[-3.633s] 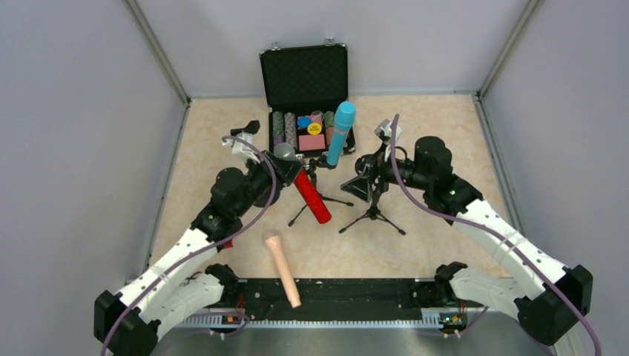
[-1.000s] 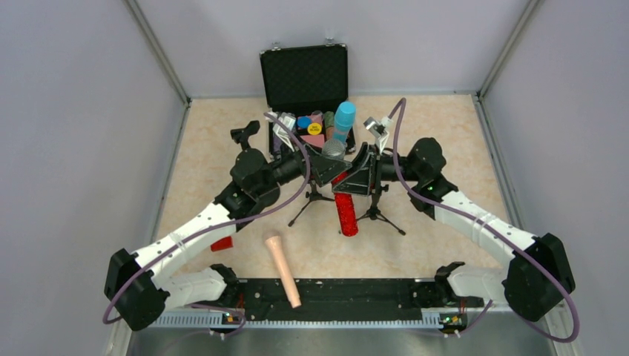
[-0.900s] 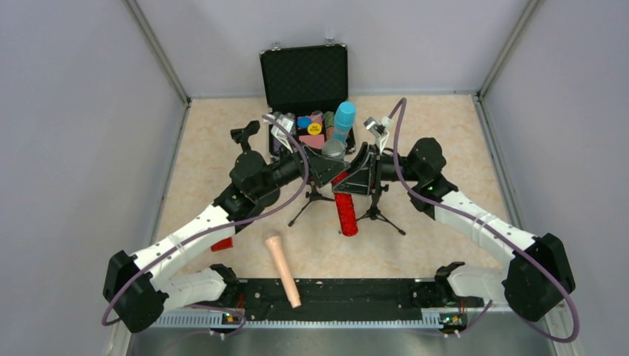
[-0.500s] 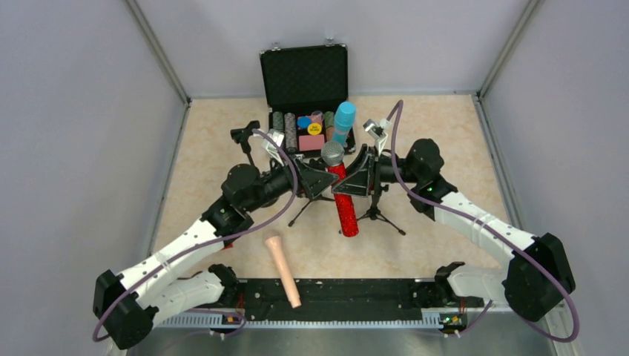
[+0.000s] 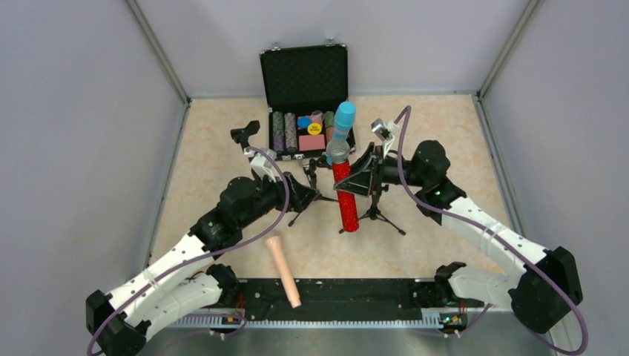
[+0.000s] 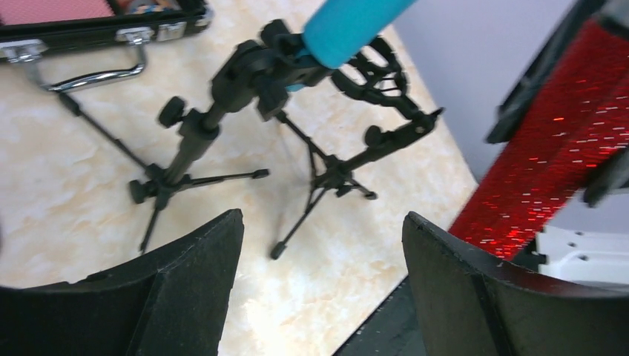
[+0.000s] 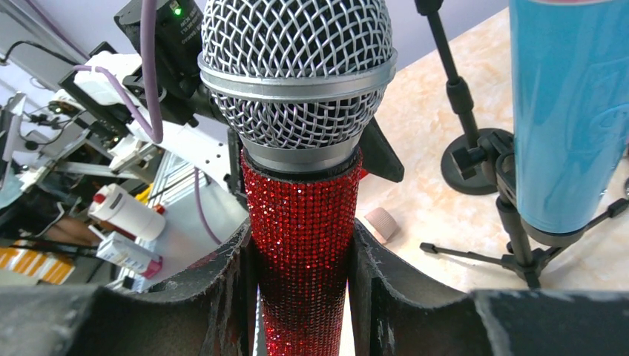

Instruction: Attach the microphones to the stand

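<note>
Light blue microphone (image 7: 564, 111) cropped at top and right; glittery red microphone (image 7: 297, 74) handle cut off below, between fingers (image 7: 215, 297) of the right gripper (image 7: 299, 230); black case (image 6: 104, 18) cropped at the left wrist view's top edge.

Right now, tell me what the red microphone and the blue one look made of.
Red microphone: body wrapped in tiny sparkling red studs, likely rhinestones; head a silver woven-wire mesh with a shiny band, apparently metal.
Blue microphone: smooth, glossy, even colour, probably plastic.

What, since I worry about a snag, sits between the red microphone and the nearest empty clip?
Nothing separate: in the left wrist view only the right tool's own finger on the red microphone faces the empty clip across open space.
</note>
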`<state>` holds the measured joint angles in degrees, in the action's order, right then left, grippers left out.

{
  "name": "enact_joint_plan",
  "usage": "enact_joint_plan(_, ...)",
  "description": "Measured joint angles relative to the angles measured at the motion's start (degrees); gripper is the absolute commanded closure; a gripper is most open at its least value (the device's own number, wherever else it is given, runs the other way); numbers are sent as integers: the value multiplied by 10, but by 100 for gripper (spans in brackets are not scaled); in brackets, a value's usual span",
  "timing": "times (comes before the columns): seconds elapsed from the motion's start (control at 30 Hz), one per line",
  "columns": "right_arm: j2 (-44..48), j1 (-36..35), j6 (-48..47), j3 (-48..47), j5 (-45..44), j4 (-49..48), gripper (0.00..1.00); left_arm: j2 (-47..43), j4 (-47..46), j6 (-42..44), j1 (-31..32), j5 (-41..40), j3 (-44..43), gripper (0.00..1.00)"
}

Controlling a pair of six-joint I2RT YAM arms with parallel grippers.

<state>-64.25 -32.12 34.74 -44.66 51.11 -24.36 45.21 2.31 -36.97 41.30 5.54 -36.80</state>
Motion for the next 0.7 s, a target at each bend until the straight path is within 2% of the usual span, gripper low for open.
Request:
enact_joint_plan(0.3,35,0,-54,0,-50,45,100,28,85,28,0,-93,-2,19)
enact_joint_plan(0.7,85,0,-118,12,-145,86,100,75,124,24,0,-100,-10,20)
